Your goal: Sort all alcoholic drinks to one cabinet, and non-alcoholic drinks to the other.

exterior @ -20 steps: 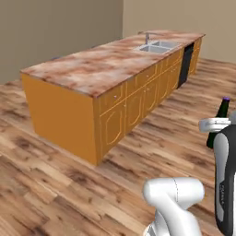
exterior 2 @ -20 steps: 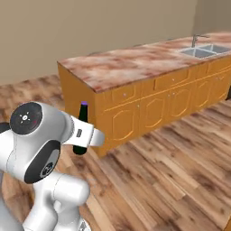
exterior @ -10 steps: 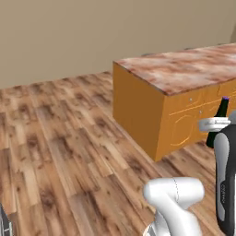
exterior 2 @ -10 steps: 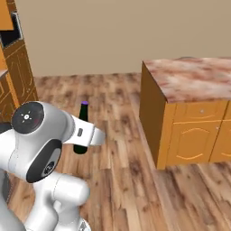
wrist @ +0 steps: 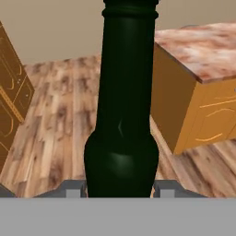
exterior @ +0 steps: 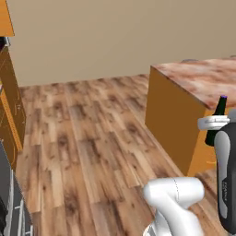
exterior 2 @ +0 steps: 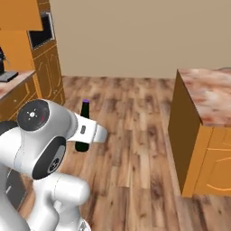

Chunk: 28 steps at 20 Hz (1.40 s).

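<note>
Wood plank floor is seen throughout, with a plain beige wall behind. One kitchen island with orange cabinet sides and a pink-brown marbled top is placed to the right. Orange cabinets are seen at the left edge; in the right base view a dark built-in appliance is set above them.

One dark green-black bottle is counted, held upright, long axis vertical, purple cap up. It is carried in the air above the floor, left of the island, ahead of the arm.

The gripper is closed around the bottle's lower body, one finger seen on each side. In the left base view the bottle is partly hidden behind the arm.
</note>
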Tool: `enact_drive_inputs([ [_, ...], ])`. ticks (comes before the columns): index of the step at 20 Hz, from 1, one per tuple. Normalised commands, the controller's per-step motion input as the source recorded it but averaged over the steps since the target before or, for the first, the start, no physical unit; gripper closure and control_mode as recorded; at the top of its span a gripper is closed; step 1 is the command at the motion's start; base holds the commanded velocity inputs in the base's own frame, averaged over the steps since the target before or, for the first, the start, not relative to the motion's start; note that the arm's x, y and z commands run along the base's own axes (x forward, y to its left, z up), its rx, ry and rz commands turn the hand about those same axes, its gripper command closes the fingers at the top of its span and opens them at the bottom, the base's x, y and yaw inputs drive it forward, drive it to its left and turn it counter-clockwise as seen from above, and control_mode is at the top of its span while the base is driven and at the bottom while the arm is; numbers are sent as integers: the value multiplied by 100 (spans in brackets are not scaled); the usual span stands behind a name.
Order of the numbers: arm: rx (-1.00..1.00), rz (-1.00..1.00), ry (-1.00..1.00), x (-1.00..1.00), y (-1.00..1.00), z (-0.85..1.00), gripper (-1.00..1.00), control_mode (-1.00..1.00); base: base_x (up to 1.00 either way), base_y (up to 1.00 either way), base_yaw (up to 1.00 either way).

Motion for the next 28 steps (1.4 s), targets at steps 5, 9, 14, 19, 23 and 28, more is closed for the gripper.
enact_drive_inputs([
  [5,0,0,0,0,0,0,100,100,100,-3,25],
  [9,0,0,0,0,0,0,100,100,100,-12,27],
  [14,0,0,0,0,0,0,100,100,100,-21,35],
  [19,0,0,0,0,0,0,100,100,96,-1,73],
  [23,0,0,0,0,0,0,100,100,82,-2,78],
  [28,0,0,0,0,0,0,100,100,84,-10,74],
])
